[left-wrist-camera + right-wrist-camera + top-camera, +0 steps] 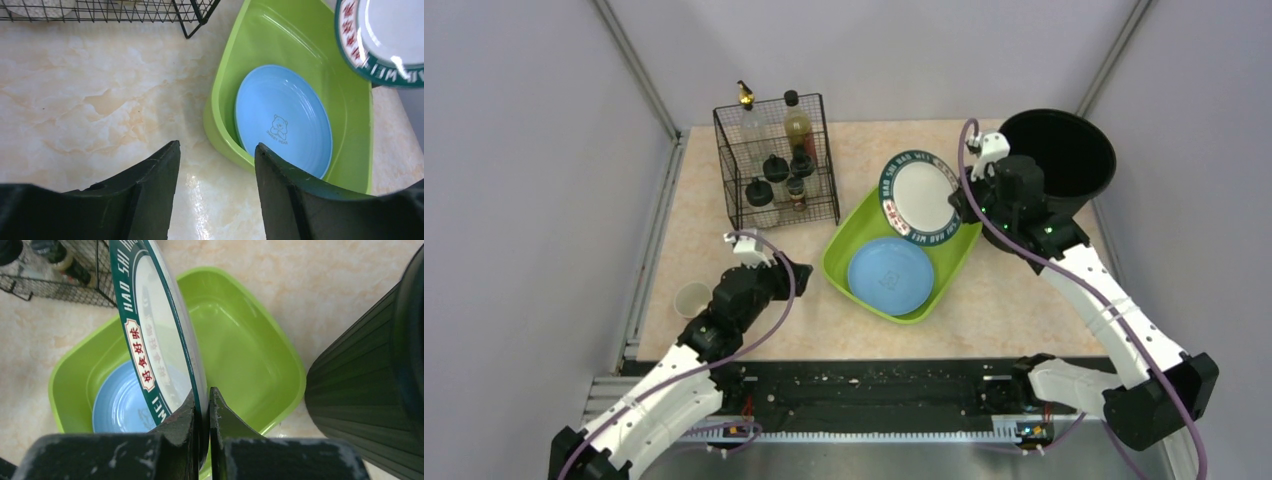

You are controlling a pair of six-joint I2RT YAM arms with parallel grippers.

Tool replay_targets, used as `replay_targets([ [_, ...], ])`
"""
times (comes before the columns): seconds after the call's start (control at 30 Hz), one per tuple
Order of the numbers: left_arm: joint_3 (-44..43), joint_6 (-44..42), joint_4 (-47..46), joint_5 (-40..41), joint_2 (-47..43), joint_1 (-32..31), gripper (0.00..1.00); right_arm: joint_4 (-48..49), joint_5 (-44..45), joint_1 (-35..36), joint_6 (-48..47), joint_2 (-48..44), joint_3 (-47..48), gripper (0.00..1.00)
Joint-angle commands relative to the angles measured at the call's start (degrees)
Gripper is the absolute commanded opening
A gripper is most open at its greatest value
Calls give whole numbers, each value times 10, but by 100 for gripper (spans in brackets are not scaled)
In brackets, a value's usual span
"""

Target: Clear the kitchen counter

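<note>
Right wrist: right gripper (202,395) clamped on rim of green-bordered white round plate (159,330), tilted above lime-green plastic tub (240,340) sitting on beige marbled kitchen counter (300,280); left gripper (217,150) jaws apart, empty, hovering over counter just beside tub.

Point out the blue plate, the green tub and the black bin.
blue plate (282,120), left wrist view, its centre.
green tub (240,340), right wrist view, bare floor.
black bin (1069,150), top external view, inner wall.
</note>
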State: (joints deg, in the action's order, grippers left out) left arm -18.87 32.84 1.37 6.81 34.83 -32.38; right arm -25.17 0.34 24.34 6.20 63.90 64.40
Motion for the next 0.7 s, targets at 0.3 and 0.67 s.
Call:
replay_targets([
  [0.3, 19, 8, -16, 56, -45, 0, 72, 69, -93, 12, 39, 38, -103, 0],
  [0.67, 27, 14, 11, 91, -88, 0, 82, 90, -151, 19, 71, 116, -135, 0],
])
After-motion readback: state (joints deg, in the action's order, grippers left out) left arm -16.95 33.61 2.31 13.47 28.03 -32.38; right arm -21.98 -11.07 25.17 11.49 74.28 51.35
